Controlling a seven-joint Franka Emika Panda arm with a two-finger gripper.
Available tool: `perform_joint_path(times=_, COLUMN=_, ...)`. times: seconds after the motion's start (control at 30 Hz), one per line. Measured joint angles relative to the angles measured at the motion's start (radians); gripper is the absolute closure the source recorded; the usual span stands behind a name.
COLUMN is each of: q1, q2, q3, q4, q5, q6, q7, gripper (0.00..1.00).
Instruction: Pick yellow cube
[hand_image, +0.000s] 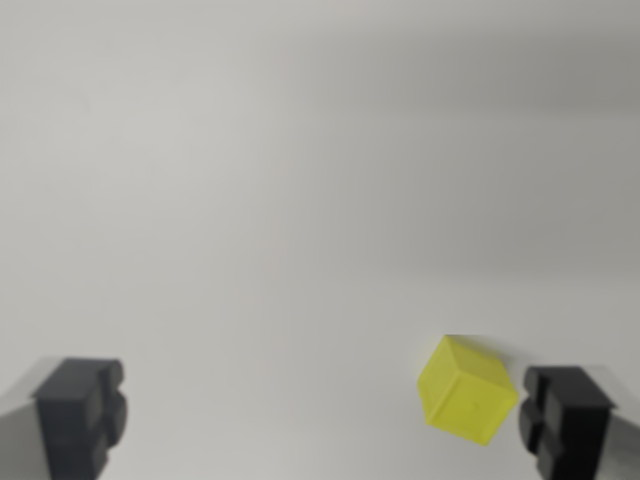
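Wrist view shows the gripper (325, 420) with its two dark fingers (82, 412) spread wide apart, one at each lower corner, holding nothing. The yellow cube (466, 390) sits tilted on the plain white surface (300, 200), between the fingers but far over toward the wrist view's right, just beside the right-hand finger; whether they touch cannot be told.

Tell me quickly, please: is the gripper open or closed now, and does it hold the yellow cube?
Gripper: open, holding nothing. The yellow cube sits between the fingers, close to the one on the wrist view's right.
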Motion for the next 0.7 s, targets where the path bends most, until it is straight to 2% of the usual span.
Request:
perform_joint_path(times=0.23, q1=-0.002, q2=-0.004, q3=0.0, q4=-0.011, q5=0.0, q6=0.008, q7=0.007, gripper=0.0)
perform_joint_path(times=0.7, q1=-0.031, q2=-0.045, q3=-0.001, q4=-0.159, q5=0.0, q6=0.119, q7=0.036, gripper=0.0)
